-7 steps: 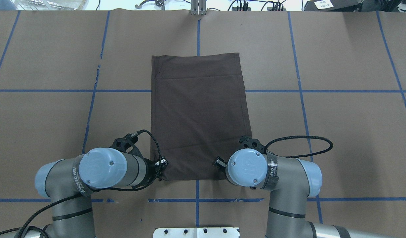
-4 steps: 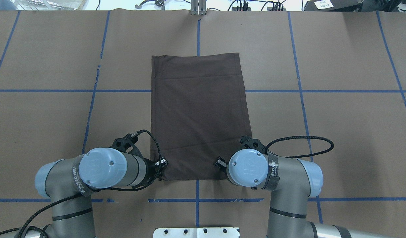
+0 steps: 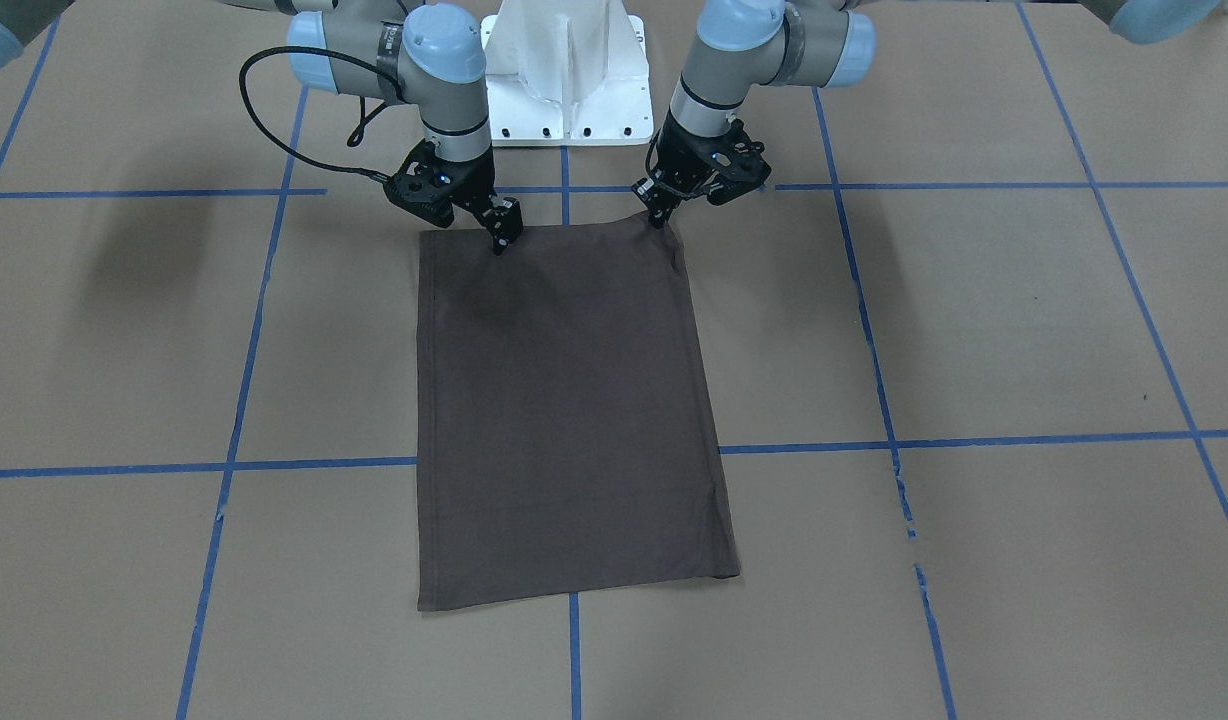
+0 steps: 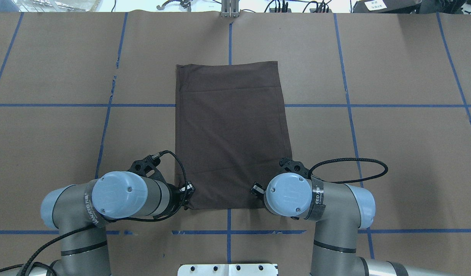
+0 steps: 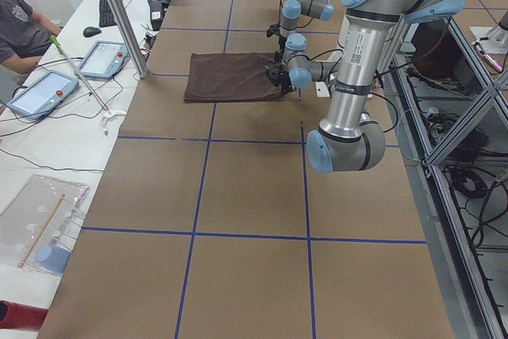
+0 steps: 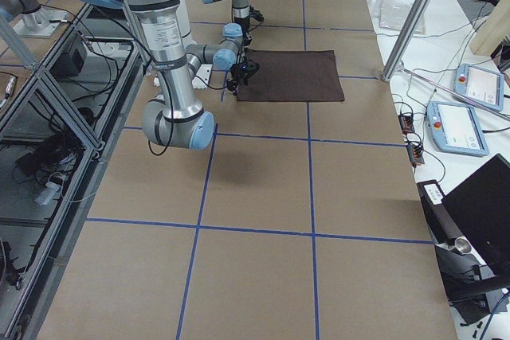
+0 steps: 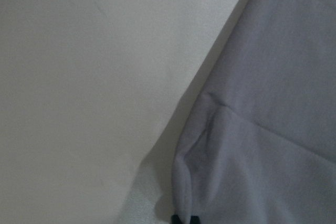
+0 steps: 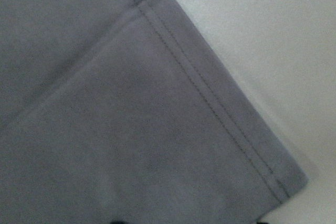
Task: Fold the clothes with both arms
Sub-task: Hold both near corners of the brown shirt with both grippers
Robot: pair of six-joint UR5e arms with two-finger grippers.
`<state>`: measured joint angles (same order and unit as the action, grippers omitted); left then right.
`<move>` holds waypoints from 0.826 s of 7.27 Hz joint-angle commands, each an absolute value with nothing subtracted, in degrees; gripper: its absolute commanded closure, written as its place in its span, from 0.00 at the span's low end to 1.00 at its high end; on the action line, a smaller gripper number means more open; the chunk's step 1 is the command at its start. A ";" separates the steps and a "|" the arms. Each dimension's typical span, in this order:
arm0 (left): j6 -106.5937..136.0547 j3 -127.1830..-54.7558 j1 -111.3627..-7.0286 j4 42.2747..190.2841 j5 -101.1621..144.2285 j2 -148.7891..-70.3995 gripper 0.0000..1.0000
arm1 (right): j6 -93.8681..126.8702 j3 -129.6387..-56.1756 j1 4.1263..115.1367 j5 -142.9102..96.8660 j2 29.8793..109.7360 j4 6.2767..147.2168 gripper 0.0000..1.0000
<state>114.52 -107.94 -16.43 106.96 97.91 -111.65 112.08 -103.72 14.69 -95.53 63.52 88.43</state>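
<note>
The dark brown T-shirt (image 4: 229,134) lies flat on the table, folded into a long rectangle, and also shows in the front view (image 3: 564,400). Its collar, logo and tags are hidden. My left gripper (image 3: 659,215) is at the shirt's near corner on my left. In the left wrist view its tips (image 7: 184,219) are shut on puckered cloth (image 7: 273,103). My right gripper (image 3: 502,240) stands on the shirt's near edge. In the right wrist view the cloth (image 8: 131,119) lies flat and two dark fingertips (image 8: 116,222) show far apart, so the gripper is open.
The white pedestal (image 3: 564,70) stands just behind the shirt's near edge. Blue tape lines (image 4: 105,126) grid the brown table. A metal post (image 5: 119,13), tablets (image 5: 44,89) and a seated person (image 5: 20,25) are at the far side.
My right wrist has shifted a little to the right. The left arm and the shirt have not visibly moved.
</note>
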 commanded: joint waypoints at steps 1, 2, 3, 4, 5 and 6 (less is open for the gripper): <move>114.52 -107.93 -16.44 106.96 97.91 -111.62 1.00 | 111.89 -103.89 14.68 -95.62 63.46 88.51 0.91; 114.52 -107.93 -16.44 106.96 97.91 -111.62 1.00 | 111.88 -103.89 14.68 -95.62 63.54 88.59 0.94; 114.52 -107.93 -16.44 106.96 97.91 -111.62 1.00 | 111.88 -103.89 14.68 -95.62 63.46 88.51 0.98; 114.61 -107.84 -16.44 106.96 97.91 -111.62 1.00 | 111.88 -103.89 14.59 -95.54 63.37 88.59 1.00; 114.52 -107.84 -16.44 106.96 97.91 -111.62 1.00 | 111.88 -103.89 14.59 -95.54 63.11 88.68 1.00; 114.52 -107.84 -16.44 106.96 97.91 -111.62 1.00 | 111.88 -103.89 14.68 -95.54 62.93 88.77 1.00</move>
<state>114.54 -107.86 -16.43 106.96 97.91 -111.62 111.89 -103.86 14.64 -95.55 63.21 88.69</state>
